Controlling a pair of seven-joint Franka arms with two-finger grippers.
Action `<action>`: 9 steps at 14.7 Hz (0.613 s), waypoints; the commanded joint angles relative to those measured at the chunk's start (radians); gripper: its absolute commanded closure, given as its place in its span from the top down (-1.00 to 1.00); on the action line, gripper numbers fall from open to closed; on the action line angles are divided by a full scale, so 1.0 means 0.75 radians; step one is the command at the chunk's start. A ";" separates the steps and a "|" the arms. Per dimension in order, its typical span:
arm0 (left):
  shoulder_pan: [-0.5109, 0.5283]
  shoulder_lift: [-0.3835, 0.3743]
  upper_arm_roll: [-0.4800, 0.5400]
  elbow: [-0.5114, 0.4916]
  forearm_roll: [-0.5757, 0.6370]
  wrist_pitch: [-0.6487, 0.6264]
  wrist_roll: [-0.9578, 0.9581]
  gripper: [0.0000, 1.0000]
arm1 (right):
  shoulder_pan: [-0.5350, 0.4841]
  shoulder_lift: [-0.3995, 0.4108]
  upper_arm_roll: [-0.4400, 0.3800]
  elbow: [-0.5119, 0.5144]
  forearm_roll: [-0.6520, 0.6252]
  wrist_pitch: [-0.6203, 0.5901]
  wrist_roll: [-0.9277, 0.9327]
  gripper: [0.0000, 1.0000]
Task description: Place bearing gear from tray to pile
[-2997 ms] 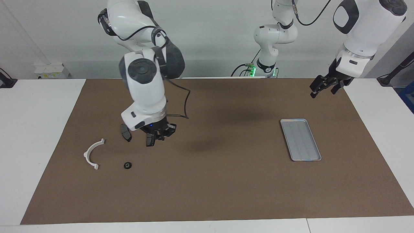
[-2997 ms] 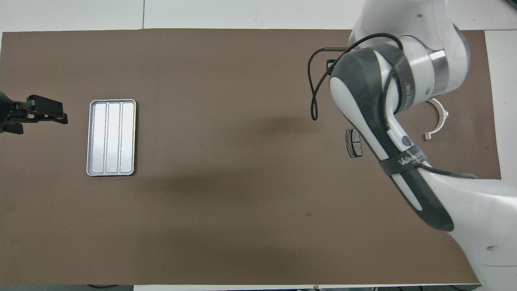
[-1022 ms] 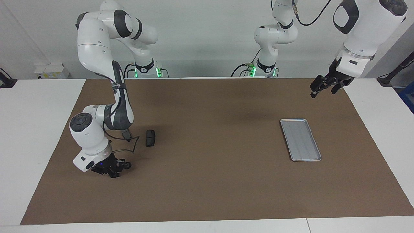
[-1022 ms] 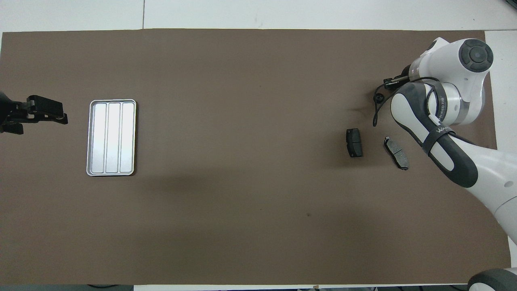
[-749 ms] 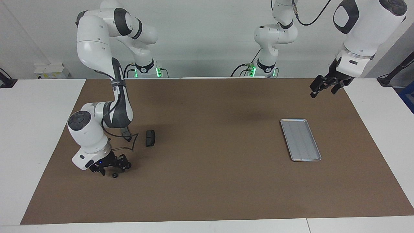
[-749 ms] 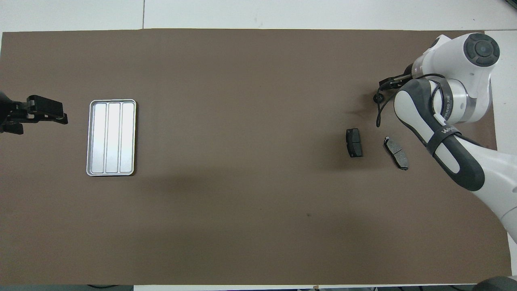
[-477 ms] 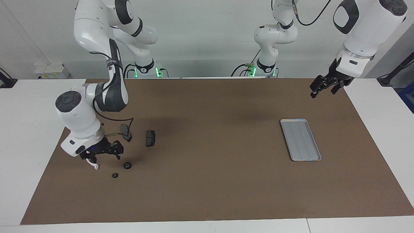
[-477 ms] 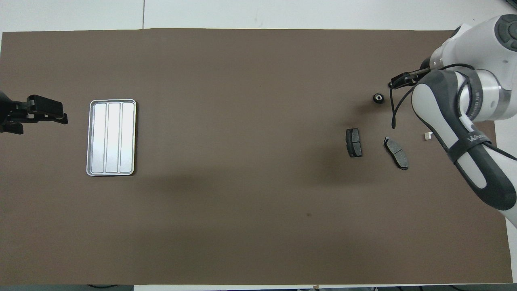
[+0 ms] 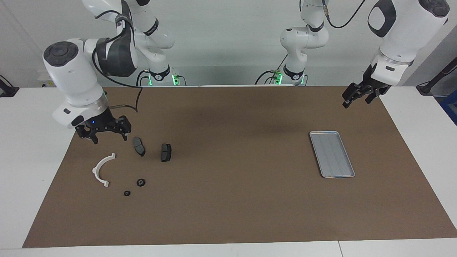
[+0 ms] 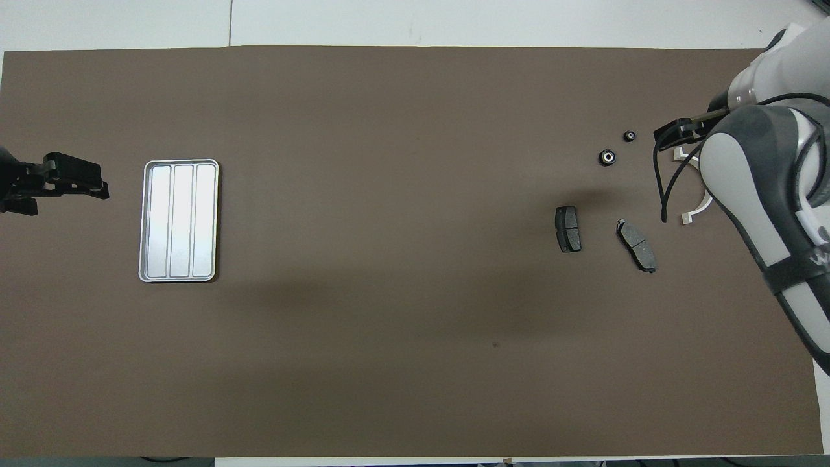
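You see the brown mat [image 9: 228,200] covering most of the tabletop [image 9: 28,150]. The tray [image 9: 332,154] lies flat toward the left arm's end, nothing in it. The left hand [image 9: 358,95] waits over the middle of that end's mat edge, fingers apart. The right hand [image 9: 103,132] hangs over the mat's other end, fingers spread, holding nothing. Below it lies the pile — white bracket [image 9: 101,169], two brake pads [image 9: 139,146] [image 9: 166,152]. The bearing gear [image 9: 141,182] rests beside the bracket, a smaller ring [image 9: 126,193] near it.

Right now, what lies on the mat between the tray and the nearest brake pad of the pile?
Nothing: between the tray and that brake pad the brown mat is bare. The overhead view shows it plainly, and the facing view agrees.
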 commanded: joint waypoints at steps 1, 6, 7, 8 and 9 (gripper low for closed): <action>0.004 -0.030 -0.003 -0.024 -0.007 -0.015 0.019 1.00 | -0.009 -0.093 0.019 -0.034 0.029 -0.064 0.005 1.00; 0.004 -0.030 -0.003 -0.024 -0.007 -0.015 0.017 1.00 | 0.122 -0.245 -0.109 -0.042 0.055 -0.225 -0.008 1.00; 0.004 -0.030 -0.003 -0.022 -0.007 -0.015 0.019 1.00 | 0.193 -0.261 -0.190 -0.044 0.072 -0.242 -0.010 1.00; 0.004 -0.030 -0.003 -0.022 -0.007 -0.015 0.019 1.00 | 0.230 -0.271 -0.244 -0.046 0.102 -0.254 -0.012 1.00; 0.004 -0.030 -0.003 -0.022 -0.007 -0.015 0.019 1.00 | 0.241 -0.288 -0.269 -0.050 0.123 -0.264 -0.014 1.00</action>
